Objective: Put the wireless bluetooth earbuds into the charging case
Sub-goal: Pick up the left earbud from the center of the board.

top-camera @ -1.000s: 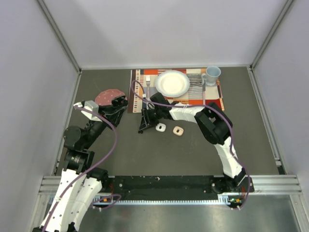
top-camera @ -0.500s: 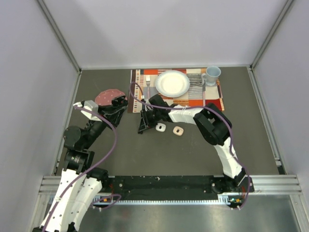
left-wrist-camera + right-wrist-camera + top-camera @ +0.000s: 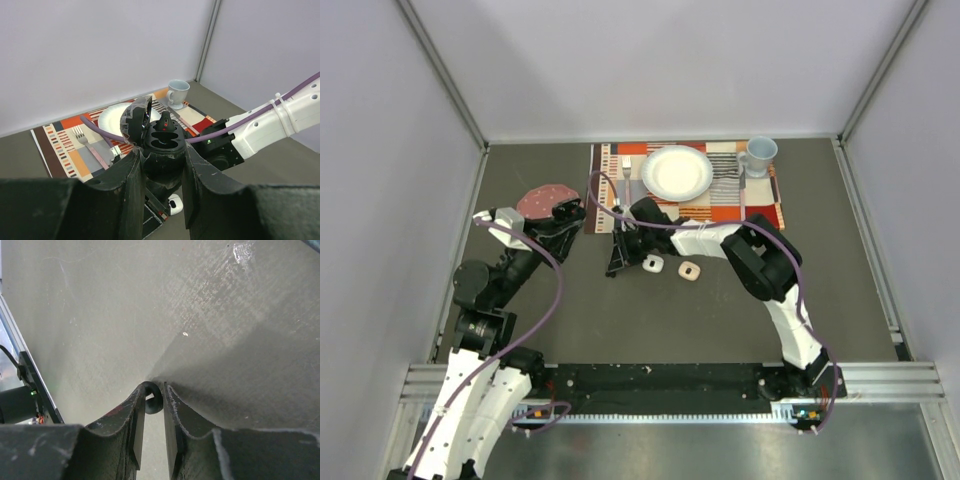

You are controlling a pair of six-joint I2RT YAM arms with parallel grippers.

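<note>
Right end effector (image 3: 156,391): clenched down to a narrow gap, tips pinching the black earbud (image 3: 153,403).
Black earbud: between the right fingertips, down on the desk (image 3: 200,315), just left of the white case (image 3: 653,263) in the top view.
Right arm: reaches left across the front of the placemat (image 3: 610,170), wrist pitched down.
Left end effector (image 3: 162,159): clenched on the black charging case (image 3: 162,142), one finger on each side.
Black charging case: held off the desk, lid (image 3: 136,117) flipped up and open. Can't tell what sits in the wells.
Left arm: far left of the desk, its camera facing the right arm.
Other cases: the white case and the pale pink case (image 3: 689,271) lie side by side near the placemat's front edge, apart from each other.
Placemat load: plate (image 3: 652,186), mug (image 3: 758,153) at the right corner, fork (image 3: 87,142) left of the plate.
Other earbuds: too small to make out.
</note>
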